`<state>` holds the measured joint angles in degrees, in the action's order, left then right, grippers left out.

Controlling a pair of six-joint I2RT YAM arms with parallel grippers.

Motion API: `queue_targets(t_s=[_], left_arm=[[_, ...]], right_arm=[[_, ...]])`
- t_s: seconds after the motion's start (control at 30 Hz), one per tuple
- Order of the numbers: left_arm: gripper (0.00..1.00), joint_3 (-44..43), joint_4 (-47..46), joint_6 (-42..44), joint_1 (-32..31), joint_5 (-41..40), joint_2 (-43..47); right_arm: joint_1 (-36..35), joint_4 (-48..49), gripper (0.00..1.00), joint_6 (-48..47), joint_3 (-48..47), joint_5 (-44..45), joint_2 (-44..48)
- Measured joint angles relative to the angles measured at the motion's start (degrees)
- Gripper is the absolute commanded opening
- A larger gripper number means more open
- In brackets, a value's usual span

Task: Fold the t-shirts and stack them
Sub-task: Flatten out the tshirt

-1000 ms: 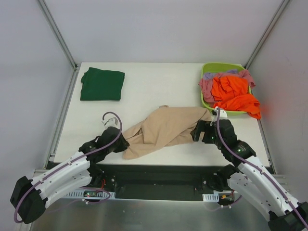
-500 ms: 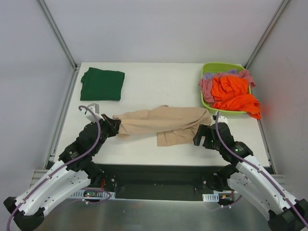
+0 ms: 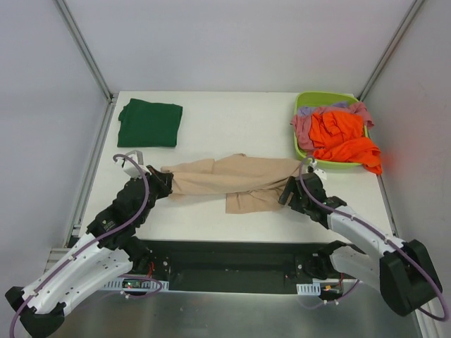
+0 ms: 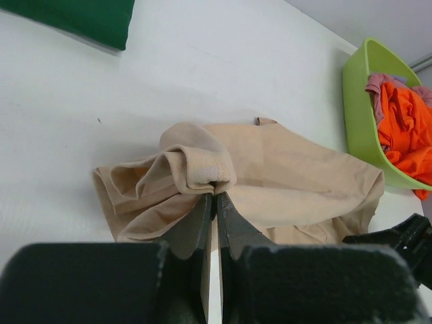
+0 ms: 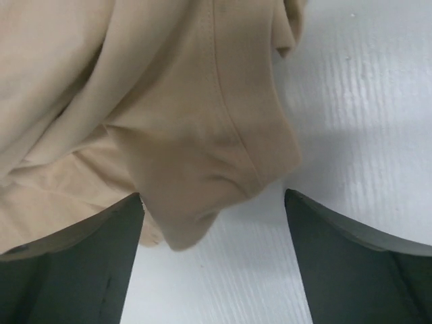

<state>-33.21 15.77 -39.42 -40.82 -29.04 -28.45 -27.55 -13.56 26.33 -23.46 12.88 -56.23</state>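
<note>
You've got the beige shirt [image 3: 236, 179] strung left-to-right across the near half of the table [image 3: 232, 127]: left hand [image 3: 163, 184] pinches its left end, right hand [image 3: 289, 194] gapes wide at the right corner, not gripping.

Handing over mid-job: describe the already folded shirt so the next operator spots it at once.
Start at the white table and go to its far left corner, across from the lime-green basket. The dark green t-shirt lies there, a flat squared fold. It alone is folded: the beige t-shirt is strung out mid-table, the orange t-shirt heaped in the basket.
</note>
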Motion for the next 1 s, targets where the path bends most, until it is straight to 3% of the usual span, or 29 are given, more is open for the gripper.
queue_targets(t_s=[0.07, 0.2, 0.23, 0.4, 0.57, 0.67, 0.8, 1.0], left_arm=[[0.00, 0.0, 0.0, 0.1, 0.0, 0.0, 0.4], [0.00, 0.0, 0.1, 0.2, 0.0, -0.1, 0.9], [0.00, 0.0, 0.1, 0.2, 0.0, -0.2, 1.0], [0.00, -0.7, 1.8, 1.2, 0.0, -2.1, 1.7], [0.00, -5.7, 3.5, 2.7, 0.0, -3.8, 4.9], [0.00, -11.1, 3.5, 4.3, 0.0, -4.7, 7.1], [0.00, -19.5, 2.6, 7.1, 0.0, -4.6, 8.9], [0.00, -29.7, 1.1, 11.0, 0.0, -4.4, 10.7]], right_arm=[[0.1, 2.8, 0.47, 0.5, 0.0, -0.1, -2.9], [0.1, 6.8, 0.08, 0.4, -0.7, -1.1, -7.8], [0.1, 7.3, 0.02, 0.3, -0.8, -1.9, -8.3], [0.1, 3.7, 0.01, -2.6, -3.5, -5.0, -3.1], [0.1, -4.3, 0.01, -8.0, -12.3, -6.1, 17.6], [0.1, -8.7, 0.00, -11.0, -21.5, -6.1, 25.2], [0.1, -13.6, 0.01, -14.7, -36.1, -6.1, 28.0], [0.1, -19.2, 0.01, -18.8, -58.2, -7.8, 24.5]])
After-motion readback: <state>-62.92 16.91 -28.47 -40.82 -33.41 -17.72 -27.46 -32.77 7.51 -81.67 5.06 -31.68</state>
